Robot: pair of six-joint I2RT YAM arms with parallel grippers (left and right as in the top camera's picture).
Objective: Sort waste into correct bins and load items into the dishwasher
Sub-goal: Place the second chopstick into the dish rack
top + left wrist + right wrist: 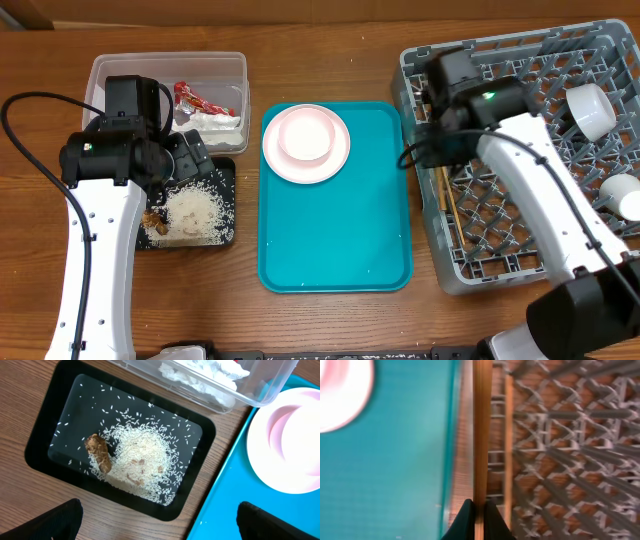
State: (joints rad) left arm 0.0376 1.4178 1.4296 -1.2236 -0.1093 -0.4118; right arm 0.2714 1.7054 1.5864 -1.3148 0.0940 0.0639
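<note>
Our right tool (479,516) is closed on a chopstick (480,435), with the fingertips pinching it a little way in from its near end. From there the stick runs straight away from the tool, along the left wall of the rack (470,270). The wrist view is blurred, so we cannot tell whether the stick's far end touches anything. A second chopstick (507,445) lies just beside it, parallel and inside the rack, clear of the fingers.

Our left tool (159,505) is spread wide and holds nothing. It hangs over the far edge of the black tray (45,425). The rice (140,460) lies heaped in the middle of that tray, with stray grains around it. The brown scrap (99,452) sits touching the left side of the heap.

Behind the black tray on the table, the tub (100,75) holds the red wrapper (192,98) and the tissue (215,122).

A plate (335,165) with a bowl (305,135) on it sits at the far end of the teal tray. A white cup (590,108) and another white vessel (622,196) rest along the right side of the rack.
</note>
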